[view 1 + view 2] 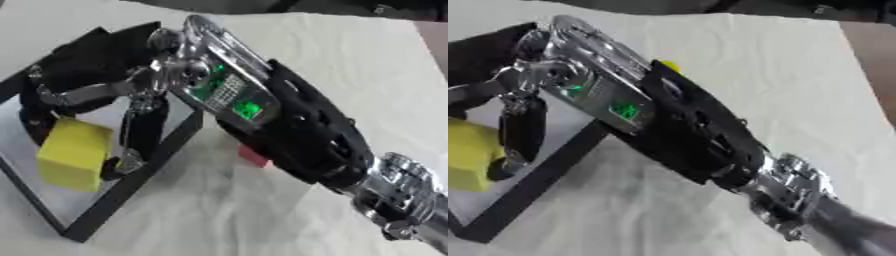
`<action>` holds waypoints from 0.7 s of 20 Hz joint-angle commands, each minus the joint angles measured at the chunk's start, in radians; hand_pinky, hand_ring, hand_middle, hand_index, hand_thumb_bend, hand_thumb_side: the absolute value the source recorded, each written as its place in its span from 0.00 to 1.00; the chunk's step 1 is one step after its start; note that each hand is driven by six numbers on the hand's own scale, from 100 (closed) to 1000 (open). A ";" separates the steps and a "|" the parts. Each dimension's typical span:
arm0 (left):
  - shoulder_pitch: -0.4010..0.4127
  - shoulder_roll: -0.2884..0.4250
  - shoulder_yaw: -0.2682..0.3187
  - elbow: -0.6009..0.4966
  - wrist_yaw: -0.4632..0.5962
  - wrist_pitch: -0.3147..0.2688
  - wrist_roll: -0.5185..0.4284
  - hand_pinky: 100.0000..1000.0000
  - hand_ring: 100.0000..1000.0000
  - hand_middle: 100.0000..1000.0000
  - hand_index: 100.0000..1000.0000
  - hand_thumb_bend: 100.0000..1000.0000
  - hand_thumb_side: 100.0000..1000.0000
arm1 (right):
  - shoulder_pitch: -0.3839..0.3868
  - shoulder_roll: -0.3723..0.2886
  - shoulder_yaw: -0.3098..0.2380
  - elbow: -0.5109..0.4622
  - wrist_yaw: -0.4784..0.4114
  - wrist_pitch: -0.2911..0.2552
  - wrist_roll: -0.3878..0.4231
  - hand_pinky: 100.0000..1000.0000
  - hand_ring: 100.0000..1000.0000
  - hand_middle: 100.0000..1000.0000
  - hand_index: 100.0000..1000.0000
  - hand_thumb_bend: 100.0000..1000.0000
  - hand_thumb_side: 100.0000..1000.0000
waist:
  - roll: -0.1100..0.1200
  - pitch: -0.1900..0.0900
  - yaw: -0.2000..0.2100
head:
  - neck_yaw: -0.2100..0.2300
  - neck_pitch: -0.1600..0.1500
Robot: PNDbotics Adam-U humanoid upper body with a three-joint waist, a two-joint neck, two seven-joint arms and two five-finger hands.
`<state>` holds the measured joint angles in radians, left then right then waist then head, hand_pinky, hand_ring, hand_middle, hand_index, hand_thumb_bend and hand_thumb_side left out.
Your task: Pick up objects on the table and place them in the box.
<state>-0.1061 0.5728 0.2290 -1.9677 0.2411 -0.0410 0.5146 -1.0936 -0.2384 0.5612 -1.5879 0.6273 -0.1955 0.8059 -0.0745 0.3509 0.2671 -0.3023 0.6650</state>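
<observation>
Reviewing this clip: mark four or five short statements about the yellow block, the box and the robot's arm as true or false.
1. The robot hand is over the box. True.
2. The yellow block lies outside the box on the cloth. False: it is within the box's frame, between the hand's fingers.
3. The arm comes in from the lower right. True.
4. The box has a white rim. False: the rim is black.
5. A small red thing shows under the arm. True.
</observation>
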 commanded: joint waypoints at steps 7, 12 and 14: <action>-0.008 0.018 0.000 -0.023 -0.014 0.003 -0.007 0.75 0.78 0.79 0.89 0.63 0.66 | -0.006 0.029 -0.028 0.131 0.108 0.000 -0.140 0.77 0.58 0.42 0.50 0.33 0.00 | 0.023 -0.013 0.008 | -0.008 -0.013; -0.013 0.012 -0.004 -0.024 -0.015 0.005 -0.011 0.75 0.78 0.79 0.89 0.63 0.66 | -0.011 0.036 -0.036 0.173 0.141 0.010 -0.165 0.78 0.60 0.45 0.53 0.34 0.00 | 0.020 -0.008 0.013 | -0.011 -0.019; -0.017 0.011 -0.005 -0.024 -0.016 0.005 -0.013 0.75 0.78 0.79 0.89 0.63 0.66 | -0.010 0.043 -0.034 0.199 0.164 0.004 -0.154 0.80 0.65 0.50 0.60 0.38 0.00 | 0.020 -0.006 0.017 | -0.014 -0.021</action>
<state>-0.1156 0.5700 0.2186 -1.9739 0.2347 -0.0353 0.5059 -1.0826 -0.1986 0.5365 -1.3926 0.7773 -0.1909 0.6528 -0.0745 0.3523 0.2809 -0.3115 0.6561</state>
